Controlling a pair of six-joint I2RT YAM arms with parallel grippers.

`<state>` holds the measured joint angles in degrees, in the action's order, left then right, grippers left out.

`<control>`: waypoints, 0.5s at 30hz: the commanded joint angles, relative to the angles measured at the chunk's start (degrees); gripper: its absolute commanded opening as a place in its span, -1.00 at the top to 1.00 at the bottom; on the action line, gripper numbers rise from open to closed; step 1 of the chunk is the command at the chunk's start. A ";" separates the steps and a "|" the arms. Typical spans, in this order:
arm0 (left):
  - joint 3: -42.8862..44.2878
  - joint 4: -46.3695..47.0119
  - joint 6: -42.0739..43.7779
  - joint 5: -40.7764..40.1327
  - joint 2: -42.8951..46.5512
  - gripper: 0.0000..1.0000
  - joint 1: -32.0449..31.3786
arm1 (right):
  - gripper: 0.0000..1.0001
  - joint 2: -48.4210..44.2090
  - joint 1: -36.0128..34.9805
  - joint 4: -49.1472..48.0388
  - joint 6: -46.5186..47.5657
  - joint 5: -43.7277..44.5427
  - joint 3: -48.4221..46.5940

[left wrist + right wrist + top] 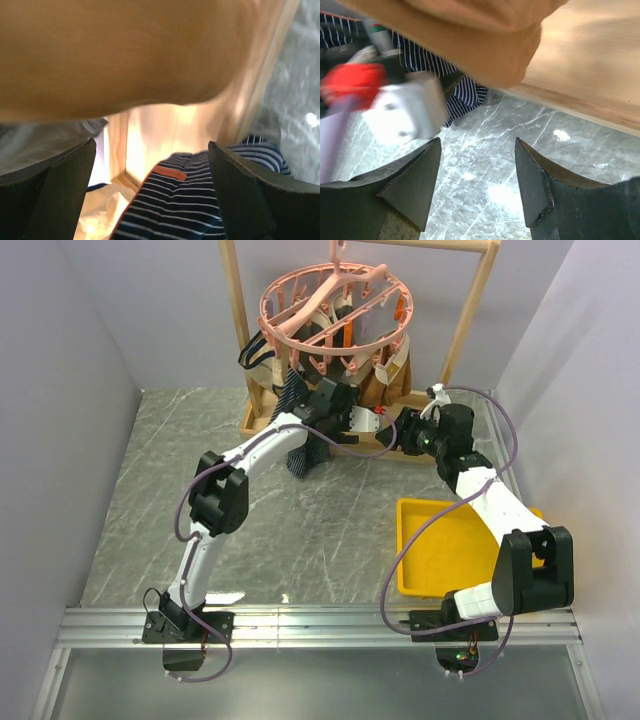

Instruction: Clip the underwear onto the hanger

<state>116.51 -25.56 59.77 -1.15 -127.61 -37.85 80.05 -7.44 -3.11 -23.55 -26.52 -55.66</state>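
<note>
Bases of both arms sit bolted to the near rail, and just beyond the right one lies a yellow tray [440, 560] on the grey marbled table [150, 500]. Both arms reach from there toward the far rack and meet low beneath it, facing each other.

On its own camera the right gripper [478, 142] stands wide apart with nothing between its jaws, only bare table under it; it looks parked as the helper, ready to work a peg. The left gripper [151, 145] is also spread wide, its jaws either side of the underwear [175, 205] but not pinching it, probably lined up to take the waistband edge. From above, the underwear [302, 445] hangs in a dark striped fold in front of the wooden rack frame [240, 310], below the hanger [335, 285]; whether a peg already bites it I cannot tell. Tan garments [470, 45] crowd close overhead.

No brand or writing can be read anywhere; the orange-brown patch [169, 172] shows as a plain bar
</note>
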 commanded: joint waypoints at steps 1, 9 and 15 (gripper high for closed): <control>7.85 -12.21 2.81 -4.65 -3.33 -0.94 -0.04 | -0.36 -2.18 -0.29 -1.19 0.26 -1.87 0.02; 5.49 -22.33 1.76 -3.95 -0.80 -0.51 0.31 | -0.36 -2.00 -0.29 -1.45 0.08 -2.22 0.11; 1.03 -19.80 1.83 -0.62 2.88 0.80 1.02 | -0.33 -1.48 -0.29 -2.16 -0.18 -3.09 -0.06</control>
<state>120.84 -45.71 60.29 -4.14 -130.50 -37.19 79.94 -7.51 -2.59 -23.55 -28.12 -55.64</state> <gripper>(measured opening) 0.204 0.672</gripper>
